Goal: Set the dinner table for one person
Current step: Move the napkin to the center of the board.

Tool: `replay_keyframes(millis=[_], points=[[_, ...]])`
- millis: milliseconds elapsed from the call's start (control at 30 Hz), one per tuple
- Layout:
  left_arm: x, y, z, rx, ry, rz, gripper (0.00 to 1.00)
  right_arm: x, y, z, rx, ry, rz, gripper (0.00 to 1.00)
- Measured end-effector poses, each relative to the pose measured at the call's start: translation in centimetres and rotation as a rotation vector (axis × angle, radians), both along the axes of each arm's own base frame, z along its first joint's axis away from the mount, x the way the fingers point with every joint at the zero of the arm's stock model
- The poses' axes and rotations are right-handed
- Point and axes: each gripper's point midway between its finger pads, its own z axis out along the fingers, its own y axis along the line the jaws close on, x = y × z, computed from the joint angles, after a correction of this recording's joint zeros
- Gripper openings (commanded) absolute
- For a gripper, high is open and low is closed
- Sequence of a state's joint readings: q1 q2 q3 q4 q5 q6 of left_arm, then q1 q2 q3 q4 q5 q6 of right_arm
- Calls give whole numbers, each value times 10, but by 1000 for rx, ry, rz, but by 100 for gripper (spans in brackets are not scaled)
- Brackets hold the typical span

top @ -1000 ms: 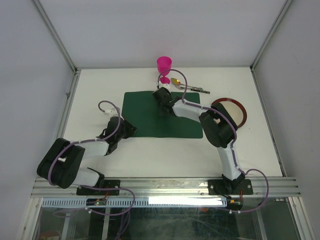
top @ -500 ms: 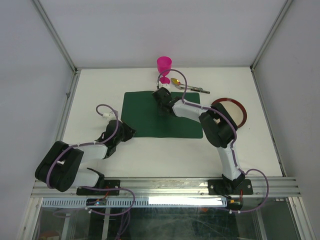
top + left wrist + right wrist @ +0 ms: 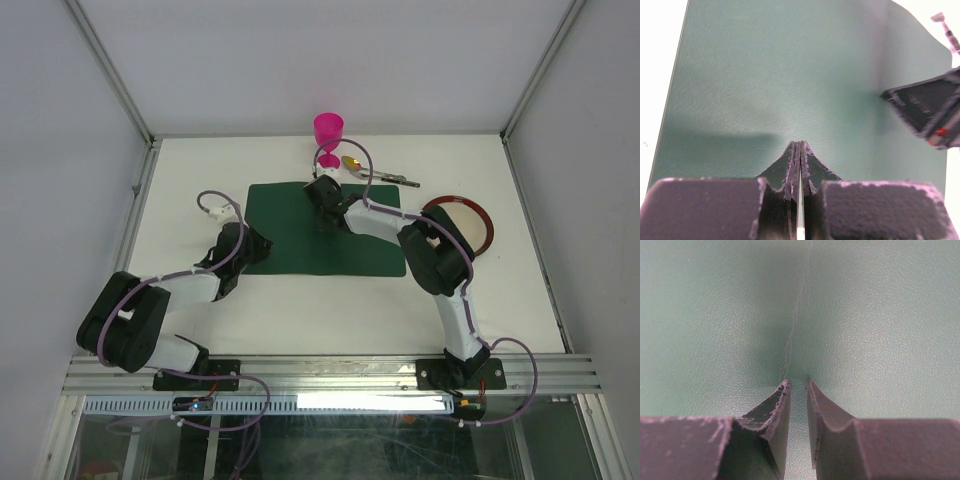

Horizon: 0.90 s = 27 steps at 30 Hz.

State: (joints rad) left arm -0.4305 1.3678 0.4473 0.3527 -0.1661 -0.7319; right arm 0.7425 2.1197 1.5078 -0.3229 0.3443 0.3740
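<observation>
Where table lies: white table (image 3: 190, 190) fills mid of top view, rails on L, R & near sides; both arms reach over it from near rail.
Placemat: dark green placemat (image 3: 290, 245) flat on table centre, long sides parallel w/ near rail; both grippers sit on it.
Left gripper: left gripper (image 3: 260, 243) at mat's L edge, twd near-L corner. Wrist view shows fingers (image 3: 792, 160) pressed together, no gap at tips, tips down at mat surface. Can't tell if mat edge is pinched.
Right gripper: right gripper (image 3: 325, 205) at mat's middle. Wrist view shows fingertips (image 3: 782, 390) down on mat w/ narrow slit betw them, green in the slit, thin crease running away from tips. Can't tell if it's nipping a fold or just resting.
Grippers apart: well apart, L one near-left, R one centre; R one visible at R side of left wrist view.
Cup: pink cup (image 3: 328, 128) upright at table's far edge, just beyond R gripper, off the mat.
Cutlery: gold spoon (image 3: 352, 163) & dark-handled cutlery (image 3: 398, 181) lie on bare table just past mat's far-R corner.
Plate: red-rimmed plate (image 3: 475, 215) R of mat, near it, partly hidden by R arm.
Open room: bare table L of mat up to L rail; bare strip betw mat's near edge & near rail; bare far-L & far-R corners.
</observation>
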Motion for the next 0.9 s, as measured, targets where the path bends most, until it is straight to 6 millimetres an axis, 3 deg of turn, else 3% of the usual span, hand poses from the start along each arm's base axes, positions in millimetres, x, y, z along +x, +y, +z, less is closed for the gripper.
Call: replay_keyframes(millis=[167, 633, 900], points=[[-6, 2, -39, 41, 99, -1, 0, 0, 0, 0, -4, -1, 1, 22], [-2, -3, -37, 12, 79, -8, 0, -2, -5, -1, -15, -5, -7, 22], [-10, -2, -40, -30, 75, 6, 0, -2, -5, -1, -16, -6, -5, 22]])
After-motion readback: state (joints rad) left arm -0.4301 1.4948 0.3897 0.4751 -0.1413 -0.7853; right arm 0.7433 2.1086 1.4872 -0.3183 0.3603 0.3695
